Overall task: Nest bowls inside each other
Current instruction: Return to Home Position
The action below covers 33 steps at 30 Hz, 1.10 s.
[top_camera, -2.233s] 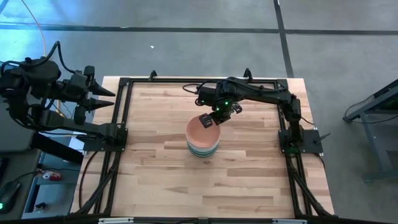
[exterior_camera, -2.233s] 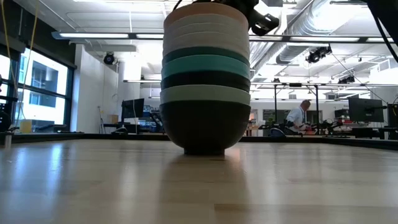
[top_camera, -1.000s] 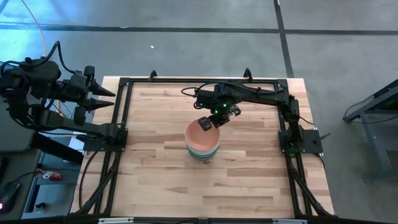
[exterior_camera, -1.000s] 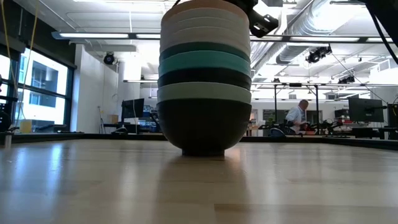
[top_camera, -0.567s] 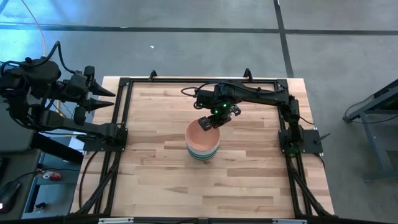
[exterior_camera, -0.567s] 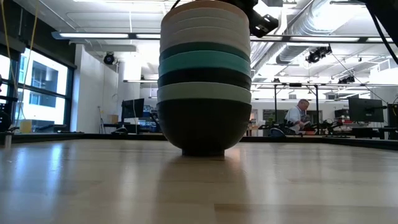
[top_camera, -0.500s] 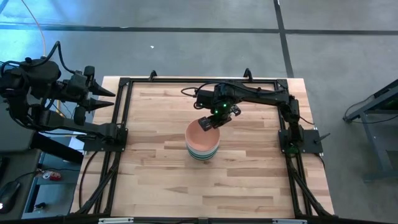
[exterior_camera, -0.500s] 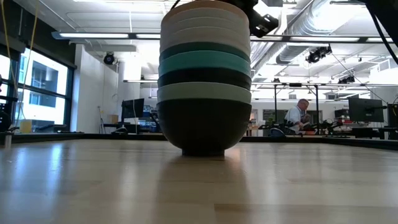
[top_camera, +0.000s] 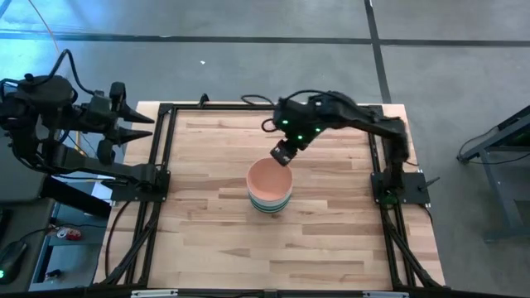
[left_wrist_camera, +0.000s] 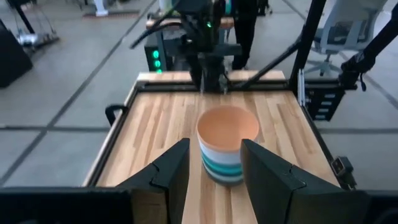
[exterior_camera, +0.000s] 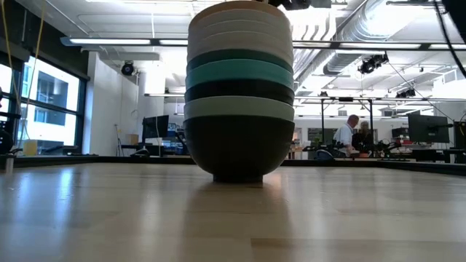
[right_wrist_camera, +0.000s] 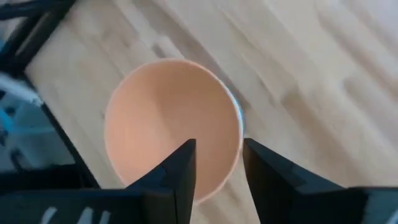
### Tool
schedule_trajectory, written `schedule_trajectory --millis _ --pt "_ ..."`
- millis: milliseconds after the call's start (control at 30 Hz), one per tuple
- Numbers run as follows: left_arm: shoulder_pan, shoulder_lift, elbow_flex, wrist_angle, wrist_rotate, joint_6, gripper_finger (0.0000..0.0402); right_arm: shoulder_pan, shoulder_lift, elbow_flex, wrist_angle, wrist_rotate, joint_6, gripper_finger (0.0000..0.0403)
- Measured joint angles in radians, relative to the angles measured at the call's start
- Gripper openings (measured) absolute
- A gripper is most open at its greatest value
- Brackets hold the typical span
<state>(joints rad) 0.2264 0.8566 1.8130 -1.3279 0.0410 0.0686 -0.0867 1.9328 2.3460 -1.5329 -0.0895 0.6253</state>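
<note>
I see all the bowls nested in one stack in the middle of the worktop, with the pink bowl on top. My right tool hangs just past the stack, toward the far edge, fingers spread. My left tool waits off the left edge, also spread.

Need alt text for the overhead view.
One stack of nested bowls, a salmon pink bowl on top, stands at the middle of the wooden table. The right gripper hangs open beside the stack's far edge; the left gripper sits open off the table's left side.
</note>
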Motion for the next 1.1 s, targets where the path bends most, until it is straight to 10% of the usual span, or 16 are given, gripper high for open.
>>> schedule_trajectory --millis 667,1100 --pt "0.000 0.024 0.000 0.445 -0.015 0.048 0.0131 0.048 -0.455 -0.090 0.285 0.092 -0.756 0.0124" --pt "0.000 0.181 -0.001 0.578 -0.004 0.134 0.0131 0.048 -0.779 -0.090 0.308 0.071 -0.867 0.0124"
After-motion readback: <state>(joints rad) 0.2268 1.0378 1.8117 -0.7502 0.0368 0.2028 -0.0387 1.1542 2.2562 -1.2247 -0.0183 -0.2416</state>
